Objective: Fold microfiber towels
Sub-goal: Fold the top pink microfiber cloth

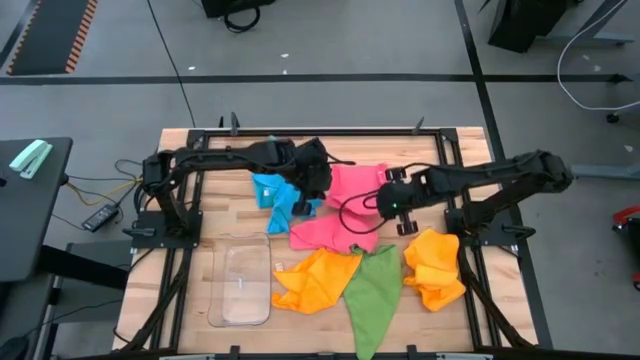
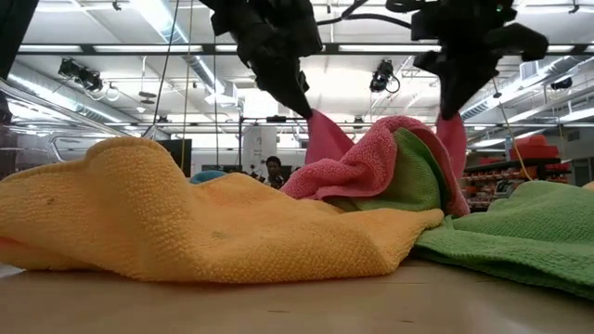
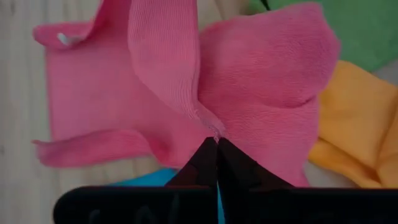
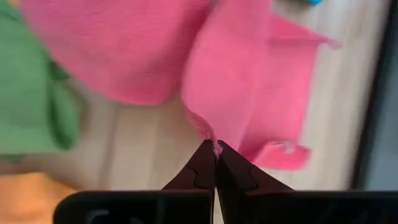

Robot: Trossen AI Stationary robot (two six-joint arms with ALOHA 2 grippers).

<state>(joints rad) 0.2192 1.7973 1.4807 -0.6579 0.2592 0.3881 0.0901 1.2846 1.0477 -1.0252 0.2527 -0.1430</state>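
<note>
Overhead, both arms meet at the middle of the wooden table (image 1: 200, 255), the left gripper (image 1: 318, 186) and the right gripper (image 1: 392, 196) each over an edge of the pink towel (image 1: 345, 210). A sky blue towel (image 1: 276, 196) lies just beside it, two orange towels (image 1: 312, 278) (image 1: 434, 265) and a green towel (image 1: 374, 290) sit nearer the front, and a clear plastic tray (image 1: 243, 283) rests to the left.

At table level, the two dark grippers hang from above, each lifting a pink corner into a peak behind an orange towel (image 2: 186, 223) and a green towel (image 2: 529, 237); a person (image 2: 273, 171) shows far behind.

From the left wrist, the fingers (image 3: 205, 165) are pressed together on a pinch of pink cloth (image 3: 186, 81).

From the right wrist, the fingers (image 4: 202, 165) likewise clamp a pink fold (image 4: 236, 87) above the tabletop.
</note>
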